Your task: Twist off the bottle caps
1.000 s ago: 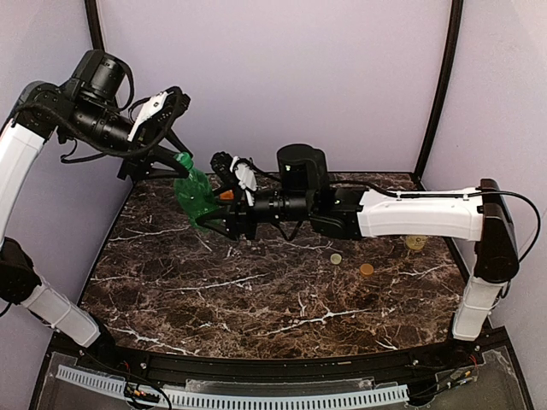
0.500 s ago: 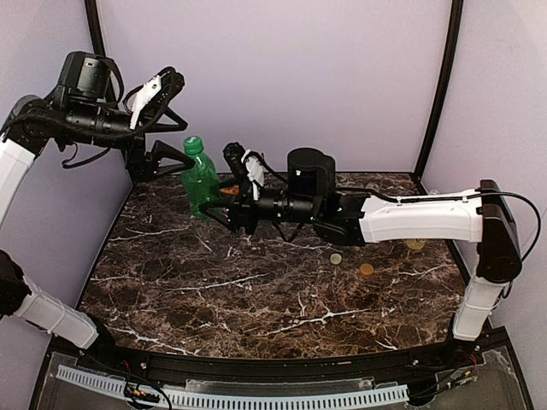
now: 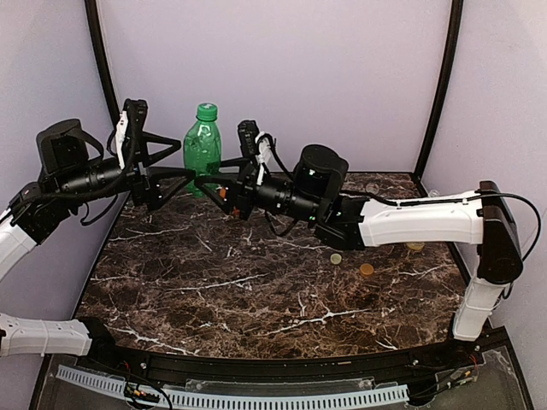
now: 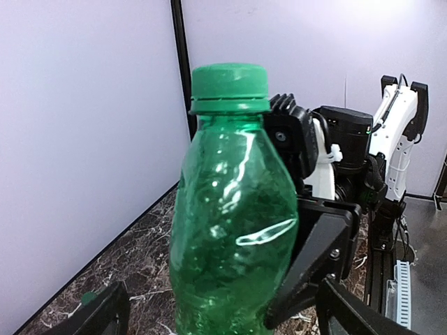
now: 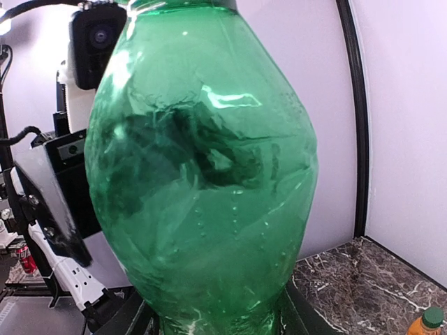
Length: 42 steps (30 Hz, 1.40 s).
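From above, my left gripper (image 3: 178, 159) has come off the top of the green bottle (image 3: 202, 152). A second ago it was partly closed up at the cap, with the bottle tipped over to the left. Now its fingers stand wide apart, holding nothing, lower down and just to the left of the bottle's body. My right gripper (image 3: 212, 178) has kept hold of the bottle's lower half and swung it upright left of the middle (image 3: 256, 290). The green cap (image 3: 206, 111) is still on the neck. Right of the middle lie small round pieces that look like loose caps (image 3: 367, 269).

Through my left wrist camera the bottle fills the middle, upright, its cap seated square on the collar. My own two fingers show only at the bottom corners, well clear of the plastic on either side. One dark finger of the right gripper presses on the bottle's right flank.

Through my right wrist camera the green body blocks nearly everything and my fingers close in on its base. An orange bottle (image 5: 427, 322) peeks in at the bottom right, capped.

I judge that this cap is not yet off. I cannot tell whether the last twist loosened it. My left hand needs to close on the bottle's body, and then the right can let go.
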Available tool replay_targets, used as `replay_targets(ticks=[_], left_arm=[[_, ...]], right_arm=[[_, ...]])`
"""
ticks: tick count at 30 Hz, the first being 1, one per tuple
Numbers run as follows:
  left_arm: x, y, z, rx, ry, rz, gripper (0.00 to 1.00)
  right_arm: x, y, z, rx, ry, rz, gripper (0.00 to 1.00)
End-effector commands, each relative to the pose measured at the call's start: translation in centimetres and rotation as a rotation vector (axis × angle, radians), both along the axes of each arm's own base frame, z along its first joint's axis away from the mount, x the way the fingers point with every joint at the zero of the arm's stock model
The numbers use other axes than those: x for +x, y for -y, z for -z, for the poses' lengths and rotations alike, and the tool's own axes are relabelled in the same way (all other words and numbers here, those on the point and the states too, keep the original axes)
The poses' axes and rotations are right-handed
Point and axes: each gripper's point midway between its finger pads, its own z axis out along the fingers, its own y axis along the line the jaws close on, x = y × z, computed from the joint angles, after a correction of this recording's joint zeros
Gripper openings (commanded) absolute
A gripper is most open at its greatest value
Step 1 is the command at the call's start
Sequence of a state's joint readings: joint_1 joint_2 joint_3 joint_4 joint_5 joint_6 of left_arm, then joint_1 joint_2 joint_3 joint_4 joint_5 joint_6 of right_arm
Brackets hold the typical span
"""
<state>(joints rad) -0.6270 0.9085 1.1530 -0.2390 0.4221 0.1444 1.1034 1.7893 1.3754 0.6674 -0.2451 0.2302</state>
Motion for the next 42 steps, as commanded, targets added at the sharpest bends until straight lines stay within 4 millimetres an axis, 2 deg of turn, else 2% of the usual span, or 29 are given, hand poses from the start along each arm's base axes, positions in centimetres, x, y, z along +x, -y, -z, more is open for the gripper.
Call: replay_targets(ticks=[1,7,14,16,17,20,22,24,26,28,30,32,33,35,36,38,39,42], left_arm=[[-0.4,1.5,-1.7,-0.146,-0.003,0.087,0.92],[-0.7,2.1,-0.9,-0.189,-0.070,0.133,0.79],[-0.9,2.5,-0.7,-0.190,-0.073,0.159,0.73],[-0.9,2.4,-0.7,-0.190,-0.070,0.156,0.62],[-0.9,2.4,-0.8,-0.190,-0.065,0.156,0.54],[-1.1,2.3,-0.7,-0.183,-0.061,0.155,0.44],[-1.1,2.2,-0.5,-0.173,-0.058,0.153,0.39],[-1.0,2.1,-0.2,-0.161,-0.054,0.142,0.36],[-0.7,1.9,-0.1,-0.149,-0.037,0.116,0.35],[-0.3,1.4,-0.3,-0.118,0.029,0.077,0.34],[0.3,0.8,0.4,-0.047,0.102,0.026,0.33],[1.1,-0.1,0.9,0.069,0.266,-0.042,0.33],[2.2,-0.9,1.5,0.112,0.295,-0.114,0.32],[3.7,-2.3,2.1,0.225,0.417,-0.223,0.31],[4.2,-2.8,2.4,0.288,0.505,-0.261,0.31],[5.9,-4.5,2.2,0.382,0.622,-0.406,0.27],[6.7,-5.6,2.2,0.426,0.642,-0.479,0.26],[7.5,-6.6,2.2,0.530,0.751,-0.557,0.22]], right_arm=[[-1.6,-0.4,-1.8,0.062,0.028,-0.033,0.27],[-2.8,-1.6,-1.6,0.045,0.054,-0.068,0.27],[-3.3,-2.5,-1.7,0.037,0.055,-0.098,0.27],[-3.3,-2.5,-1.9,0.037,0.059,-0.101,0.27],[-3.3,-2.4,-1.9,0.039,0.059,-0.097,0.27],[-3.2,-2.0,-2.2,0.046,0.059,-0.082,0.28],[-3.2,-1.8,-2.4,0.047,0.063,-0.075,0.37],[-3.1,-1.7,-2.4,0.037,0.063,-0.067,0.56],[-3.1,-1.3,-2.6,0.017,0.068,-0.054,0.69],[-3.4,-0.3,-2.9,-0.005,0.084,-0.040,0.75],[-3.8,0.7,-3.1,-0.047,0.093,-0.030,0.79],[-3.9,1.8,-3.4,-0.106,0.076,-0.012,0.80],[-3.7,2.3,-3.6,-0.134,0.053,0.003,0.80],[-2.7,3.3,-3.7,-0.191,-0.042,0.072,0.75],[-1.4,4.0,-3.0,-0.234,-0.125,0.156,0.71],[0.2,5.0,-3.2,-0.233,-0.257,0.255,0.63],[0.4,5.1,-3.5,-0.217,-0.297,0.270,0.62],[1.0,4.7,-4.8,-0.162,-0.370,0.287,0.62]])
